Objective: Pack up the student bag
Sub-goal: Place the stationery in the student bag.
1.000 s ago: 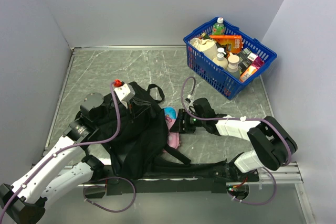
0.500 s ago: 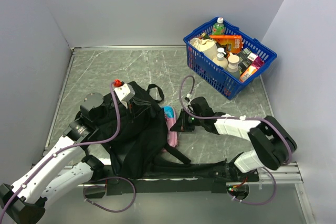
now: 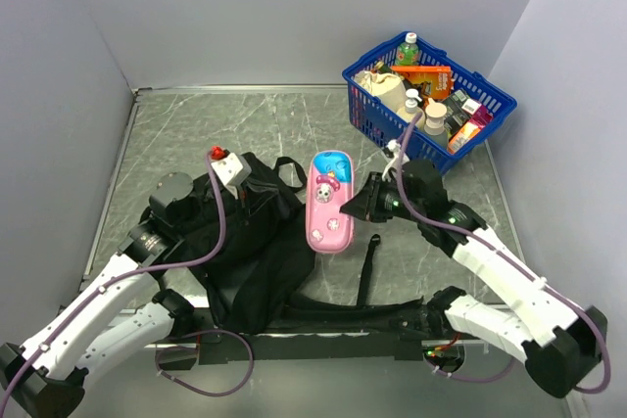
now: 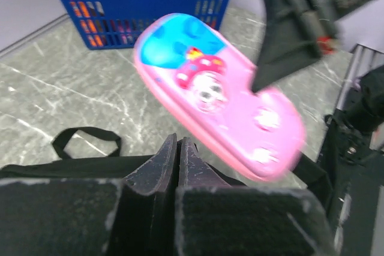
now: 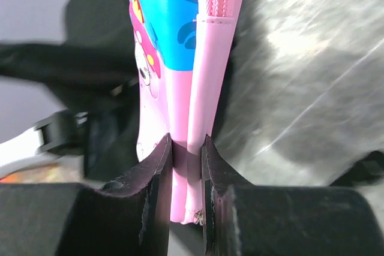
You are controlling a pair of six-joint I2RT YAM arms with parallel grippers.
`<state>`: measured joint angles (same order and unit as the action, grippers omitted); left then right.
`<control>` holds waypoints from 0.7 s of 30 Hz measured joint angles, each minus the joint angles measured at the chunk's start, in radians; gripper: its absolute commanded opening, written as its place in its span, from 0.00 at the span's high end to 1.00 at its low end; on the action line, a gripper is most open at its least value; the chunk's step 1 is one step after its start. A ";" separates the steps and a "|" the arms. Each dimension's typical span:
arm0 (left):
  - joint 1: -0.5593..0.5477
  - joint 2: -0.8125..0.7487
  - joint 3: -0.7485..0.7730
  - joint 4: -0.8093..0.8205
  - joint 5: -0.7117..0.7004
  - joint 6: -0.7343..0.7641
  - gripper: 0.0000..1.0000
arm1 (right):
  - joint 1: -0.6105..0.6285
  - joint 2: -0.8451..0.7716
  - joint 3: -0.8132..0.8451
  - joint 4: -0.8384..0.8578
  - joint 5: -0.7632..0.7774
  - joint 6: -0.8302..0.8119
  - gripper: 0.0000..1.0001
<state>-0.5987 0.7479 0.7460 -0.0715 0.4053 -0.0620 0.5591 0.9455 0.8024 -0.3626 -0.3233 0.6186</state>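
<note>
The student bag [image 3: 250, 266] is a black fabric backpack lying at the near left of the table, one strap [image 3: 367, 266] trailing right. My left gripper [image 3: 247, 193] [image 4: 178, 142] is shut on the bag's upper edge [image 4: 84, 166], which runs taut past the fingers. A pink and blue pencil case [image 3: 329, 205] [image 4: 216, 94] [image 5: 180, 58] hangs in the air just right of the bag. My right gripper [image 3: 355, 208] [image 5: 186, 142] is shut on the case's pink end, pinching it edge-on.
A blue plastic mesh basket [image 3: 392, 129] [image 4: 150, 10] full of bottles and packets stands at the far right corner. Grey walls close in the marble tabletop [image 3: 216, 124] on three sides.
The right gripper closed on the pencil case beside the bag and lifted it up and away from the table. The right arm has risen and straightened. The left gripper stays put.
</note>
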 measured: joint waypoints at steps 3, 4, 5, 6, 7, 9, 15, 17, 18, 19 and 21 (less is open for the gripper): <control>0.000 0.023 0.026 0.000 -0.030 0.018 0.99 | 0.014 -0.049 -0.005 -0.036 -0.042 0.063 1.00; 0.000 0.040 0.048 -0.002 -0.040 0.029 0.99 | 0.020 -0.058 -0.005 -0.051 -0.056 0.085 1.00; 0.000 0.057 0.068 0.000 -0.050 0.039 0.99 | 0.026 -0.062 -0.005 -0.063 -0.069 0.106 1.00; 0.000 0.079 0.098 0.000 -0.062 0.052 0.99 | 0.032 -0.063 -0.005 -0.073 -0.076 0.121 1.00; 0.000 0.106 0.134 -0.003 -0.074 0.068 0.99 | 0.039 -0.063 -0.004 -0.088 -0.083 0.136 1.00; -0.001 0.165 0.204 0.003 -0.101 0.092 0.99 | 0.053 -0.055 0.000 -0.124 -0.090 0.159 1.00; -0.028 0.360 0.406 -0.003 -0.191 0.134 0.99 | 0.086 0.031 0.092 -0.201 -0.090 0.201 1.00; -0.054 0.410 0.456 -0.025 -0.213 0.141 0.99 | 0.098 0.064 0.121 -0.204 -0.089 0.212 1.00; -0.070 0.426 0.470 -0.037 -0.215 0.145 0.99 | 0.106 0.084 0.136 -0.208 -0.086 0.215 1.00; -0.084 0.431 0.472 -0.049 -0.213 0.146 0.99 | 0.111 0.105 0.151 -0.212 -0.081 0.216 1.00; -0.120 0.428 0.468 -0.083 -0.207 0.144 0.99 | 0.120 0.150 0.189 -0.230 -0.061 0.215 1.00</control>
<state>-0.7189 1.1759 1.2140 -0.1543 0.1982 0.0818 0.6792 1.0954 0.9916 -0.5926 -0.3840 0.8333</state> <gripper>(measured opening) 0.040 0.273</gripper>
